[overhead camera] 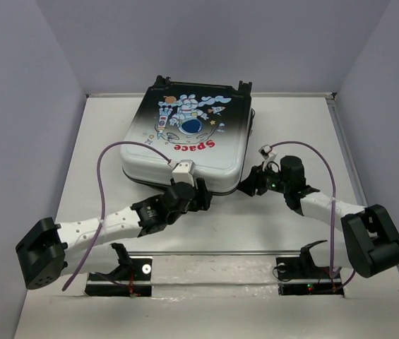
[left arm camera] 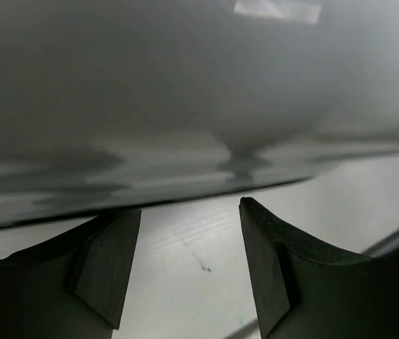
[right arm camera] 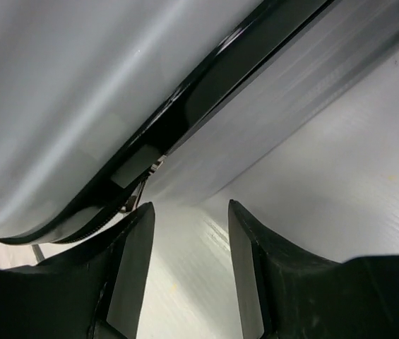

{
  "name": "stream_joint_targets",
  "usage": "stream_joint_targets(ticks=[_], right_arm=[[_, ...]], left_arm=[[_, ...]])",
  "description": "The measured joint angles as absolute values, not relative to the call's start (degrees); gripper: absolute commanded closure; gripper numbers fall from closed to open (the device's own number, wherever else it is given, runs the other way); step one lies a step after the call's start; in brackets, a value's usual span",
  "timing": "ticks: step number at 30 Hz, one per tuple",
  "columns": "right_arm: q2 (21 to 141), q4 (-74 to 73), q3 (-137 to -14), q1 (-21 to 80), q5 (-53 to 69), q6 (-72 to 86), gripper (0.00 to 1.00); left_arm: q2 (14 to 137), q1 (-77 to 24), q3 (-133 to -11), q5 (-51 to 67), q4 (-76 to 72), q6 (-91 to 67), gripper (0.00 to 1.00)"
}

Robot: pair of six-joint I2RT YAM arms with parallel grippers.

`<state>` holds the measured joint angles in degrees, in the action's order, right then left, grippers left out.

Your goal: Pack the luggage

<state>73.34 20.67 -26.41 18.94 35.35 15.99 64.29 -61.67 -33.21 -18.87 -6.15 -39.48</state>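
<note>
The left claw (overhead camera: pixel 200 191) stood open and empty, its fingers (left arm camera: pixel 107 268) just short of the near edge of the luggage (overhead camera: pixel 185 134). The right claw (overhead camera: pixel 247 185) was likewise parted with nothing between. It faced the case's near right corner, where the dark seam (right arm camera: pixel 206 92) ran and what seemed a zip pull (right arm camera: pixel 158 164) showed. The luggage lay flat and closed, astronaut print up, toward the far edge of the worktop (overhead camera: pixel 291 134), wheels (overhead camera: pixel 243 85) farthest away.

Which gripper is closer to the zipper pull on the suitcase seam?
Right. The right gripper is open directly before the zipper pull at the luggage's near right corner. The left gripper is open at the near edge, further left.
</note>
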Motion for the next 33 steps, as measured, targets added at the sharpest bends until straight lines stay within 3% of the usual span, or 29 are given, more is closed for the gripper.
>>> stream_joint_targets(ticks=[10, 24, 33], right_arm=[[78.63, 28.56, -25.45, 19.22, 36.10, 11.86, 0.46], [66.57, 24.01, -22.65, 19.22, 31.66, 13.69, 0.49], [73.80, 23.81, -24.32, 19.22, 32.51, 12.12, 0.49]], left_arm=[[55.72, -56.60, -33.32, -24.47, -1.15, -39.20, 0.29], [52.73, -54.81, -32.27, -25.65, 0.73, -38.63, 0.28], [50.13, -49.17, -33.76, -25.06, 3.33, -35.24, 0.28]])
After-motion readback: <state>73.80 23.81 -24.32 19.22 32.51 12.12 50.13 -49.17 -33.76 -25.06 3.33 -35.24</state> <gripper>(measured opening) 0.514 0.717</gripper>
